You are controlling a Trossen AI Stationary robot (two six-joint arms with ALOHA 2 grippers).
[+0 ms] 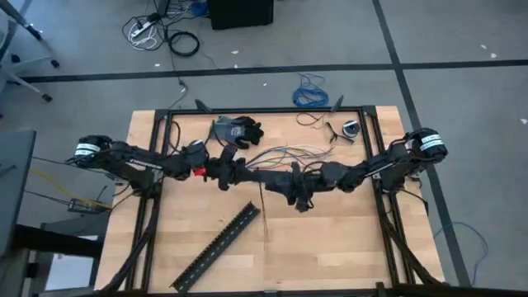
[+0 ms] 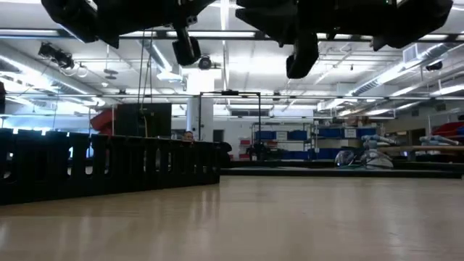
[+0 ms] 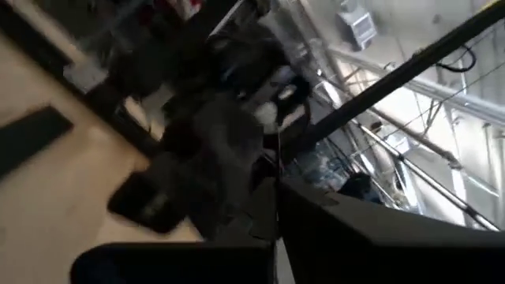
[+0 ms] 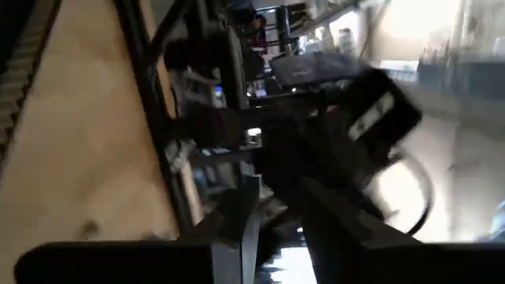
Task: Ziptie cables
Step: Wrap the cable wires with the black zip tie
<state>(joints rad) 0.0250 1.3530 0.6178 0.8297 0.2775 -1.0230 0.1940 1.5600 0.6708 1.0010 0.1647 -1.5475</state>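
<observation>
Looking straight down, your two arms meet nose to nose over the middle of the table. The left gripper sits just on the 9 o'clock side of centre and the right gripper just on the 3 o'clock side, with barely any gap between them. The cables fan out from that meeting point toward 1 o'clock as a loose spray of thin wires over the wood, and their gathered ends disappear into the dark clump where the grippers come together. I honestly cannot tell whether either gripper is spread or pinching anything: from above it is all one black mass, and both wrist cameras are smeared (you only get the dark fingers and a jumble beyond them). From table height both arms hang well clear of the surface, up at the top edge. Other stuff on the table: a black glove at about 11 o'clock from centre, a long black toothed strip lying diagonally at about 7 o'clock, and a small round thing near the 1 o'clock corner. A blue coiled cable lies on the floor just past the far edge.
</observation>
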